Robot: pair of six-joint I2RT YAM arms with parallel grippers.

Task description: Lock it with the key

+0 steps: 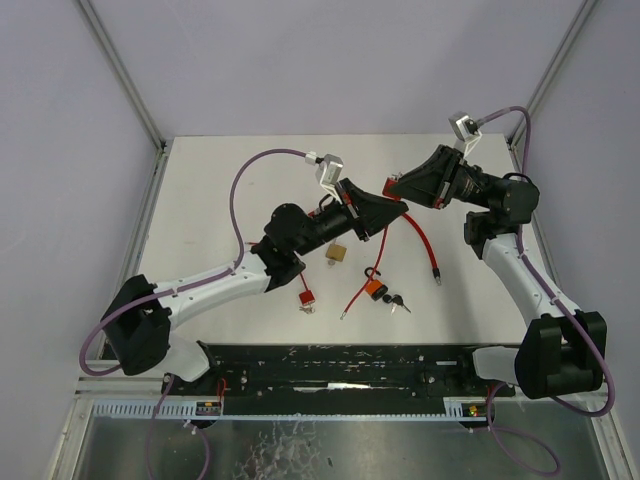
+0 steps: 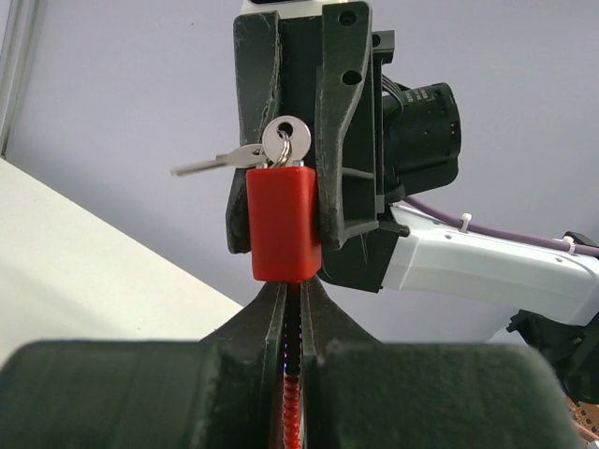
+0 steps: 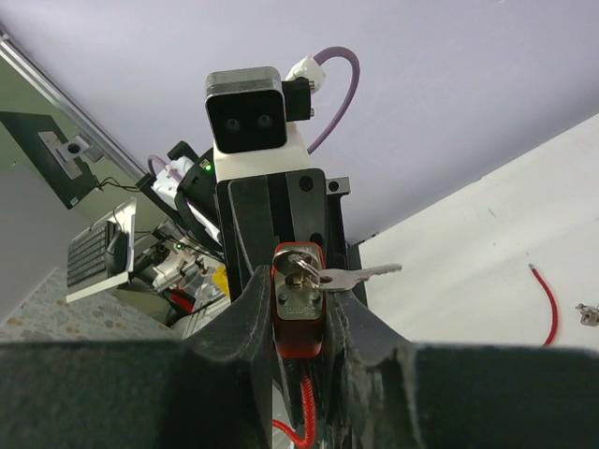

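A red padlock (image 1: 388, 190) hangs in the air above the middle of the table, between my two grippers. Its red cable (image 2: 292, 393) runs down through my left gripper (image 2: 293, 292), whose jaws are shut on it just below the lock body (image 2: 281, 224). My right gripper (image 3: 301, 281) comes from the opposite side, its fingers (image 2: 342, 122) pressed against both flanks of the padlock (image 3: 299, 313). A silver key (image 3: 360, 274) on a ring (image 2: 285, 138) sits at the lock's keyhole face and sticks out sideways. In the top view, the left gripper (image 1: 378, 212) and right gripper (image 1: 402, 188) meet tip to tip.
On the white table (image 1: 200, 220) lie a brass padlock (image 1: 337, 253), a small red padlock (image 1: 306, 297), and an orange lock with dark keys (image 1: 380, 293). The held lock's loose cable (image 1: 425, 245) trails down to the table. Purple walls enclose the back and sides.
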